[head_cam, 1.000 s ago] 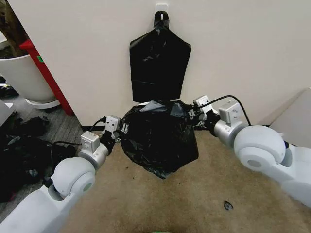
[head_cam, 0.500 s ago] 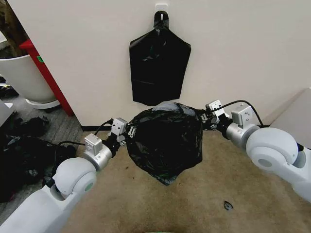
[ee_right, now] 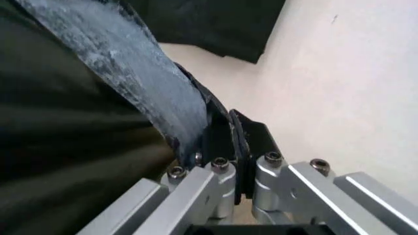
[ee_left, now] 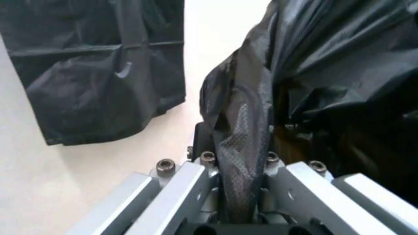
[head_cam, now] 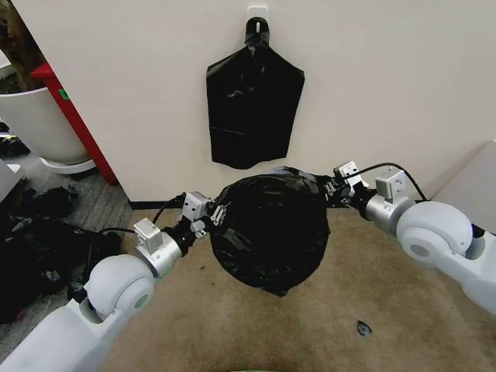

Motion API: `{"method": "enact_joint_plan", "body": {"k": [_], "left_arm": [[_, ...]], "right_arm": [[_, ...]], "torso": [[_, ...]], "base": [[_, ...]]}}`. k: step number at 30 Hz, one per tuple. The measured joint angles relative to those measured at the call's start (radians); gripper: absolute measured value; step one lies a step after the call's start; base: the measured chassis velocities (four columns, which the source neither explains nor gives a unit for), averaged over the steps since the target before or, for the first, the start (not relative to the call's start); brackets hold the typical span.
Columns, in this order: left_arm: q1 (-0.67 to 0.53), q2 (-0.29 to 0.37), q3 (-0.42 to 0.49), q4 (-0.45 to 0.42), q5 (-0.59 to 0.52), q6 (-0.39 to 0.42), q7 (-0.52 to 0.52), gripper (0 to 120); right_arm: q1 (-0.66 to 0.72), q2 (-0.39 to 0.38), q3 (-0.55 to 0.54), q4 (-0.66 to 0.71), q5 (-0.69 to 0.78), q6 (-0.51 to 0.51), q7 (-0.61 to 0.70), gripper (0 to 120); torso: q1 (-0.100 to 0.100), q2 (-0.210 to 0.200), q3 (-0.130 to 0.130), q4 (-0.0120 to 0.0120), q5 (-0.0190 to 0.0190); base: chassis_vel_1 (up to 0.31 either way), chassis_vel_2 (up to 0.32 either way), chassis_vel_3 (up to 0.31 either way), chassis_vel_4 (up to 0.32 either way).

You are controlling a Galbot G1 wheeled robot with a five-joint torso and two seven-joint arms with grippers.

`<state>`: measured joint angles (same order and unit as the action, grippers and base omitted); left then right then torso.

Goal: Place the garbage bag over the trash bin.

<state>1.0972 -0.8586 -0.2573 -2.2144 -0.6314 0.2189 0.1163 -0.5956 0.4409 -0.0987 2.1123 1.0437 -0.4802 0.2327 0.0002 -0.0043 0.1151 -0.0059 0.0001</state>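
The glossy, crinkly black plastic garbage bag (head_cam: 270, 232) hangs stretched between both arms above the tan carpet floor (head_cam: 325, 325), close to the cream wall (head_cam: 387, 77). It swallows whatever sits beneath; no bin can be made out. The left pincer (head_cam: 215, 217) is clamped tight on a fold of the film, and the right pincer (head_cam: 333, 188) likewise pinches the opposite edge. A flat black bag (head_cam: 254, 108) hangs on the wall just behind. Bare carpet lies in front.

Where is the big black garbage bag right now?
In the head view, the garbage bag hangs mid-picture above the carpet, stretched between the left tool and right tool, just below the flat bag on the wall.
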Motion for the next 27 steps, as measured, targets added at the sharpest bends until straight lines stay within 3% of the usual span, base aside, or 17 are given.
{"method": "enact_joint_plan", "body": {"k": [18,27], "left_arm": [[0.011,-0.016,-0.001,-0.001,-0.086,-0.029,0.038,1],[-0.009,-0.055,-0.001,0.042,-0.235,0.061,-0.159,1]], "right_arm": [[-0.024,0.038,-0.007,-0.067,-0.038,0.042,-0.038,0],[-0.088,0.008,0.04,-0.007,0.021,0.077,0.076,33]], "torso": [[0.0,0.0,0.0,0.0001,-0.0001],[0.0,0.0,0.0,-0.0001,-0.0001]], "base": [[0.0,0.0,0.0,0.0],[0.0,0.0,0.0,0.0]]}}
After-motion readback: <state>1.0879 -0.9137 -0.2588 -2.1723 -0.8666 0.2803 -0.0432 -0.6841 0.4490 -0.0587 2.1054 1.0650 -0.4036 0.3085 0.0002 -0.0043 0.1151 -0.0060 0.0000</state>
